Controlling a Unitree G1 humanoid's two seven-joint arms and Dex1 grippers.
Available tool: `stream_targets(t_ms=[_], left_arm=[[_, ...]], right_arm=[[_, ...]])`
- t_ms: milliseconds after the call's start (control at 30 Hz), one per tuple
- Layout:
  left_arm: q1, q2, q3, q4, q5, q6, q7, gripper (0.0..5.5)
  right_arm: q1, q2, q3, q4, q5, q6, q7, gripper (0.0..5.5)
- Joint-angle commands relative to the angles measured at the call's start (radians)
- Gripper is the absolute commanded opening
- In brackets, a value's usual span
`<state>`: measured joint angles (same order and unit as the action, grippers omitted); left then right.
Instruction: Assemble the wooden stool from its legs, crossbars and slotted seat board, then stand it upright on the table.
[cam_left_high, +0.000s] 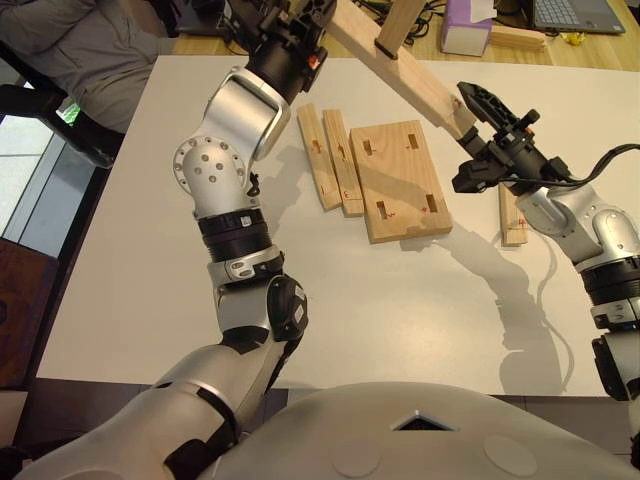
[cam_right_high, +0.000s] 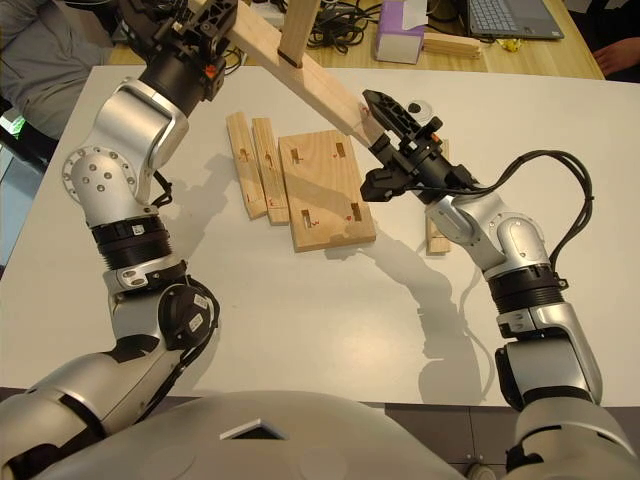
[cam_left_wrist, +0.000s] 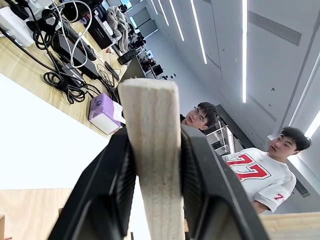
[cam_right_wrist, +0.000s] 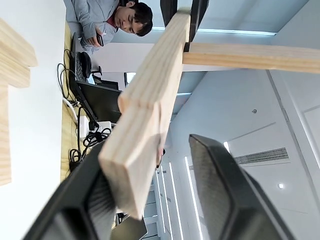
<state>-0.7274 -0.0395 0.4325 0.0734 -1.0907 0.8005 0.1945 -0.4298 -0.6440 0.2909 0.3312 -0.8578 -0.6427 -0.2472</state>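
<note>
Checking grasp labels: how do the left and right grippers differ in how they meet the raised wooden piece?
The left gripper is shut on the raised wooden piece, fingers pressing both sides; the right gripper is open, the piece against one finger, a gap to the other. The left gripper is at its higher, far end; the right gripper at its lower, near end. Both meet the same piece above the table.

From the head, the two eye views look forward and steeply down over both arms onto the white desk (cam_left_high: 300, 320), sharing nearly the same scene, the slotted seat board (cam_left_high: 400, 180) near the middle of each. The left wrist view sits tight behind the left gripper (cam_left_wrist: 152, 172), facing up along its clamped wooden piece (cam_left_wrist: 150, 115) toward the ceiling (cam_left_wrist: 280, 60); the right wrist view looks up past the right gripper (cam_right_wrist: 157, 192) at that same piece, equally close.
</note>
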Motion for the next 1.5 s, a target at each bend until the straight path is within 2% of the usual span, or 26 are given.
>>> stream_targets(t_ms=[33, 400, 433, 567, 633, 767, 867, 1000, 1100, 1267, 1500], left_arm=[[-0.011, 0.018, 0.003, -0.019, 0.006, -0.016, 0.032, 1.08], [0.075, 0.023, -0.045, -0.16, 0.089, -0.054, 0.086, 1.03], [0.094, 0.025, -0.05, -0.178, 0.096, -0.055, 0.088, 1.03], [0.154, 0.041, -0.075, -0.269, 0.14, -0.075, 0.086, 1.03], [0.173, 0.043, -0.081, -0.31, 0.154, -0.084, 0.088, 1.03], [0.207, 0.031, -0.089, -0.361, 0.176, -0.105, 0.099, 1.03], [0.219, 0.02, -0.099, -0.377, 0.184, -0.118, 0.104, 1.03], [0.227, 0.008, -0.109, -0.385, 0.185, -0.133, 0.11, 1.03], [0.23, 0.002, -0.113, -0.381, 0.187, -0.139, 0.108, 1.03], [0.227, 0.0, -0.123, -0.375, 0.193, -0.147, 0.103, 1.03], [0.225, -0.002, -0.132, -0.373, 0.207, -0.167, 0.099, 1.03]], right_arm=[[0.014, -0.013, -0.01, 0.015, 0.022, 0.027, 0.022, 2.89], [0.111, -0.052, -0.007, 0.066, 0.092, 0.068, 0.131, 4.97], [0.131, -0.055, -0.017, 0.063, 0.15, 0.061, 0.176, 5.19], [0.262, -0.093, -0.063, -0.092, 0.617, 0.082, 0.522, 5.22], [0.331, -0.137, -0.081, -0.223, 0.832, 0.16, 0.693, 4.86], [0.456, -0.251, -0.086, -0.479, 1.18, 0.447, 0.997, 4.14], [0.529, -0.295, -0.052, -0.582, 1.299, 0.645, 1.137, 3.73], [0.522, -0.192, -0.033, -0.584, 1.303, 0.795, 1.105, 2.81], [0.463, -0.07, 0.009, -0.492, 1.245, 0.882, 1.043, 2.25], [0.338, 0.069, 0.115, -0.308, 1.026, 0.864, 0.97, 1.36], [0.194, 0.262, 0.163, -0.113, 0.887, 0.816, 0.893, 0.07]])
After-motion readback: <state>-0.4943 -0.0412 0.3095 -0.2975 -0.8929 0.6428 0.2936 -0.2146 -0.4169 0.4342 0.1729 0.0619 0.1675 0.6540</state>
